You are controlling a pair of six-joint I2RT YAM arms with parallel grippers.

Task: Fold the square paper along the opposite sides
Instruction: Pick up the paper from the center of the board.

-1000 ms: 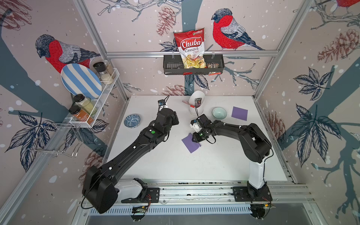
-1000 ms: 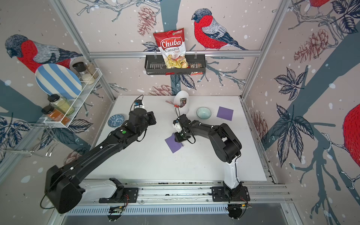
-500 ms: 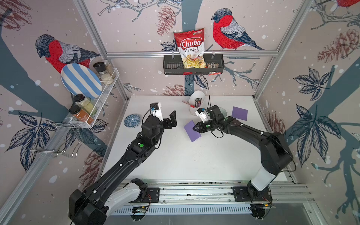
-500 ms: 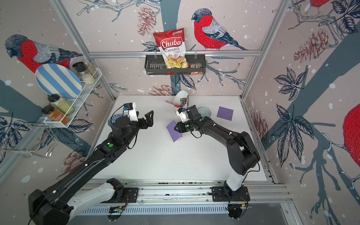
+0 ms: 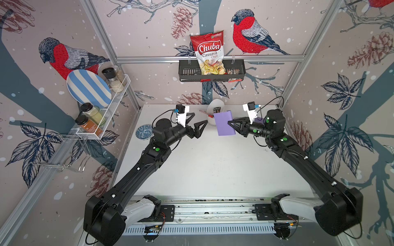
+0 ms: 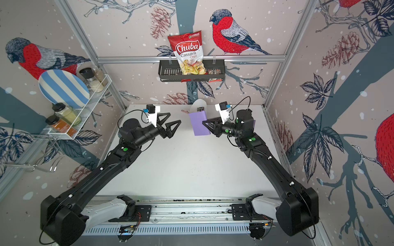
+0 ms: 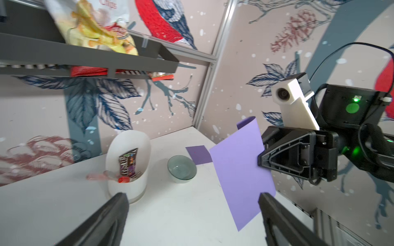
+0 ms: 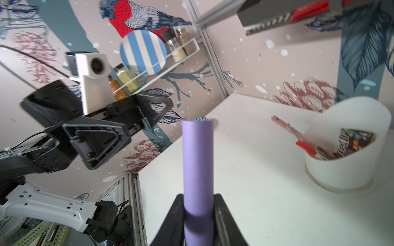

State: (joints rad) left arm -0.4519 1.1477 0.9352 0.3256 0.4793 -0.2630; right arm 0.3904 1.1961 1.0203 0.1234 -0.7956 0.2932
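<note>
The thin purple square paper (image 5: 223, 125), curled over on itself, is held in the air above the white counter (image 5: 213, 166), clamped in the right fingers (image 5: 236, 125). The left fingers (image 5: 202, 124) stand wide apart nearby, empty. A flat crease looks yet to be pressed.

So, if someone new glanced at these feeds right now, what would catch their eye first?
Probably the purple paper, bowed and held upright in the right gripper above the back half of the table. Facing it, apart, the left gripper stands wide open, and a red Chuba chips bag sits in the back-wall rack.
</note>
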